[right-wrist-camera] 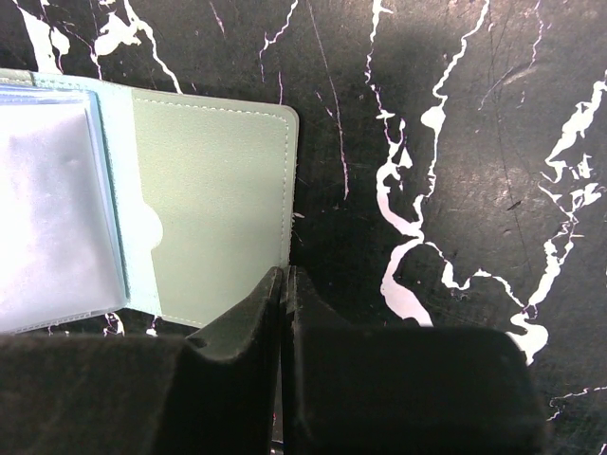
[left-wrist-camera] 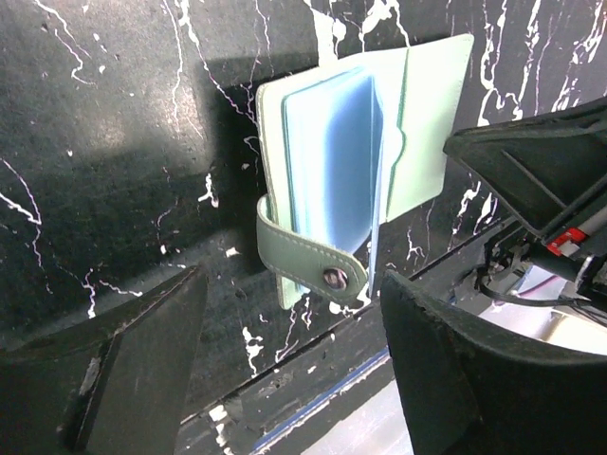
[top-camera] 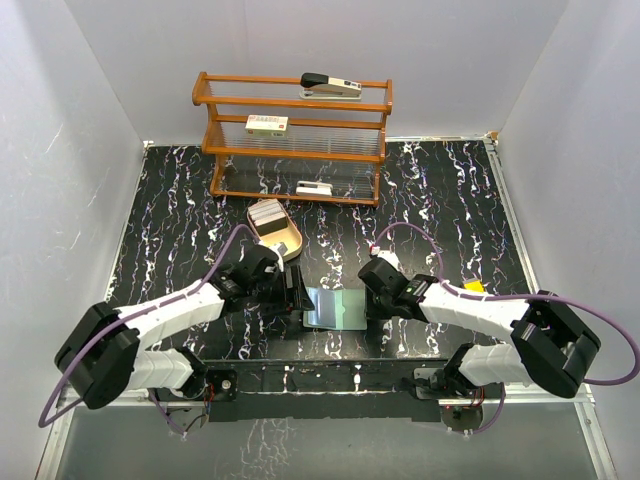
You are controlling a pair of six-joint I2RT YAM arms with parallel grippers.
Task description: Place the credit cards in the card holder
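Note:
The sage-green card holder (top-camera: 335,308) lies open on the black marble table between my two grippers, its clear blue-grey pockets fanned up (left-wrist-camera: 332,152). Its strap with the snap (left-wrist-camera: 334,277) curls toward my left gripper (left-wrist-camera: 289,379), which stands open and empty just short of it. My right gripper (right-wrist-camera: 286,280) is shut, its tips resting at the edge of the holder's green cover (right-wrist-camera: 213,209). A stack of credit cards (top-camera: 266,213) sits in the tan oval tray (top-camera: 285,243) behind the left arm. A yellow-orange card (top-camera: 474,286) lies by the right arm.
A wooden rack (top-camera: 295,140) stands at the back with a stapler (top-camera: 330,85) on top and white labelled boxes (top-camera: 267,124) on its shelves. The table's front edge (left-wrist-camera: 313,379) runs just below the left fingers. White walls enclose the table.

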